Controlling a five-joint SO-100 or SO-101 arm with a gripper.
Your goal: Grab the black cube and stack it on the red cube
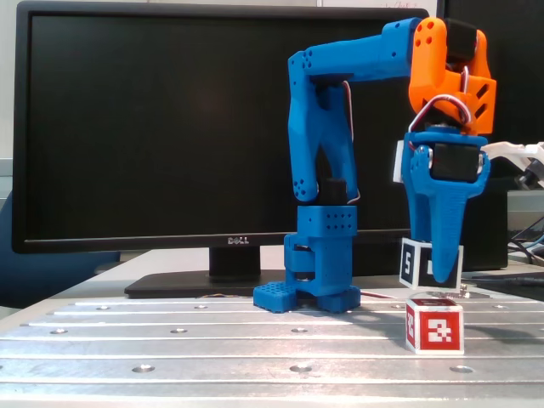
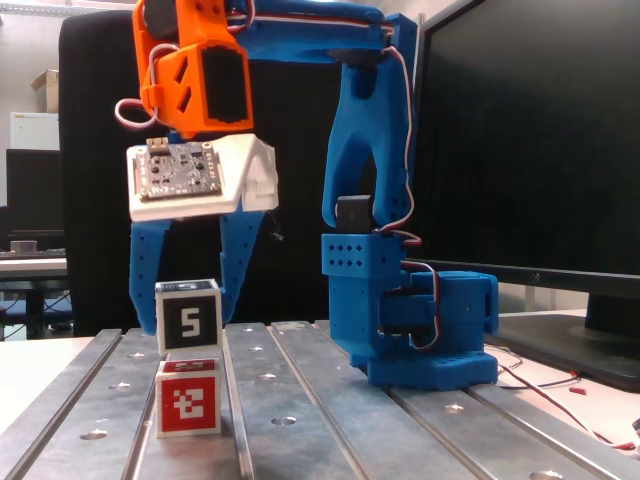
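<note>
The gripper [image 2: 185,305] hangs straight down from the blue arm [image 1: 340,76], its two fingers [image 2: 145,270] pinching the black cube [image 2: 188,315] by its sides. The black cube sits just above the red cube [image 2: 188,398], roughly lined up over it in both fixed views; whether the two touch cannot be told. The red cube [image 1: 434,326] rests on the slotted metal table [image 1: 212,340], in front of a dark monitor [image 1: 153,127].

white-edged black cube [image 2: 189,316] with black face and white "5"; red cube [image 2: 188,398] with white-and-red blocky marker; blue arm [image 1: 327,161], orange wrist [image 2: 195,70].
</note>
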